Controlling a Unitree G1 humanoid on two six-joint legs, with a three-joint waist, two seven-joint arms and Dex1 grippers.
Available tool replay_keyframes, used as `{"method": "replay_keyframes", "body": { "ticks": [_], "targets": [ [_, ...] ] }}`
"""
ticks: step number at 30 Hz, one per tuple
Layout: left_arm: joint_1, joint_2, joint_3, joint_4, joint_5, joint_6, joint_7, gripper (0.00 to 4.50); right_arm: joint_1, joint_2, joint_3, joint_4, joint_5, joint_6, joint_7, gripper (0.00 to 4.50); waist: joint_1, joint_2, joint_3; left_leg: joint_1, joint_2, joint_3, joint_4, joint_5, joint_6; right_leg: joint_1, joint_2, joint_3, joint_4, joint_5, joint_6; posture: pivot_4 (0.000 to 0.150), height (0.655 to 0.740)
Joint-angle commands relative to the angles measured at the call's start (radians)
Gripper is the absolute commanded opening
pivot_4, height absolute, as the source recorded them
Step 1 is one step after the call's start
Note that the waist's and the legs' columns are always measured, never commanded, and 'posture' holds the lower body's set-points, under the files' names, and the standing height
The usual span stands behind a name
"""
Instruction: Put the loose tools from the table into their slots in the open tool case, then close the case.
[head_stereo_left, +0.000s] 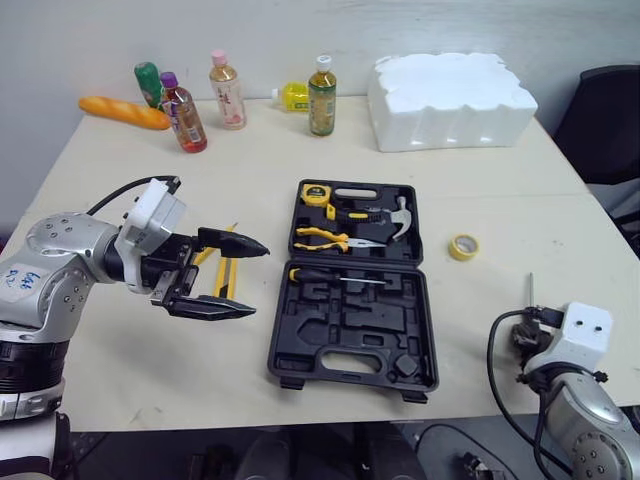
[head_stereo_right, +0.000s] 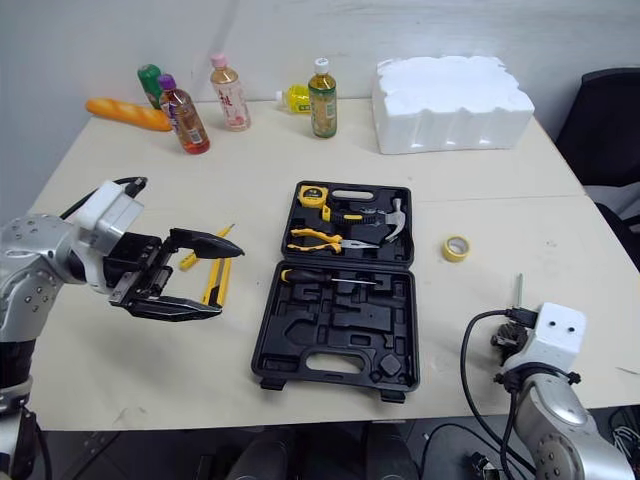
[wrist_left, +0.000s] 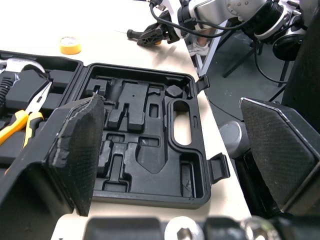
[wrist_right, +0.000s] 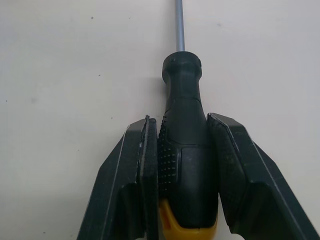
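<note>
You are clamping the right claw (wrist_right: 180, 122) on the screwdriver (wrist_right: 182, 75) at its handle, leaving the shaft projecting beyond the claw for slotting. The left claw (head_stereo_left: 256, 281) is hanging wide open, with the tool case (head_stereo_left: 352, 335) lying just ahead of it.

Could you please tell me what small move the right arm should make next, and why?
Probably a short lift straight up. The right gripper is closed on both sides of the screwdriver at its black handle, so the grasp looks made. The open tool case lies to its left with empty slots; the tool should clear the table before it is carried across.
</note>
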Motion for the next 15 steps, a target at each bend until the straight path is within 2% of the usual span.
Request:
{"method": "replay_keyframes", "body": {
  "ticks": [1,4,7,11,13,15],
  "targets": [
    [0.03,0.038,0.015,-0.024,0.01,-0.016,-0.025,4.5,0.025,-0.187,-0.068,-0.072,0.053,-0.049,0.221,1.09,-0.003,0.002,0.001,0.0,0.0,0.001,0.0,0.0,0.001,0.0,0.0,0.0,0.0,0.0,0.0,0.15,0.7383],
    [0.058,0.071,0.01,0.006,0.053,-0.051,-0.049,4.5,0.015,-0.364,-0.133,-0.033,0.16,-0.076,0.466,1.09,-0.01,0.002,0.002,0.001,0.0,0.005,0.0,-0.001,0.003,0.0,0.003,0.0,0.0,0.0,0.0,0.15,0.7383],
    [0.07,0.085,0.002,0.025,0.085,-0.087,-0.058,4.5,-0.03,-0.561,-0.116,0.051,0.207,-0.136,0.727,1.09,-0.014,0.002,0.002,0.003,0.003,0.005,0.001,-0.001,0.004,0.002,0.012,0.0,-0.001,0.0,0.001,0.15,0.7383],
    [0.063,0.088,0.008,0.008,0.077,-0.075,-0.05,4.5,-0.11,-0.798,0.009,0.157,0.208,-0.251,1.076,1.09,-0.015,0.001,0.003,0.002,0.004,0.004,0.002,-0.001,0.004,0.003,0.012,0.002,-0.001,0.0,0.001,0.15,0.7383],
    [0.06,0.088,0.009,0.006,0.077,-0.073,-0.047,4.5,-0.145,-0.846,0.054,0.192,0.204,-0.279,1.15,1.09,-0.015,0.001,0.003,0.001,0.005,0.004,0.002,-0.001,0.004,0.002,0.012,0.002,-0.002,0.0,0.001,0.15,0.7383],
    [0.057,0.092,0.009,0.008,0.086,-0.078,-0.043,4.5,-0.258,-0.892,0.178,0.244,0.181,-0.301,1.22,1.09,-0.017,0.0,0.003,0.0,0.005,0.003,0.003,-0.001,0.004,0.002,0.011,0.003,-0.002,0.0,0.001,0.15,0.7383]
  ]
}}
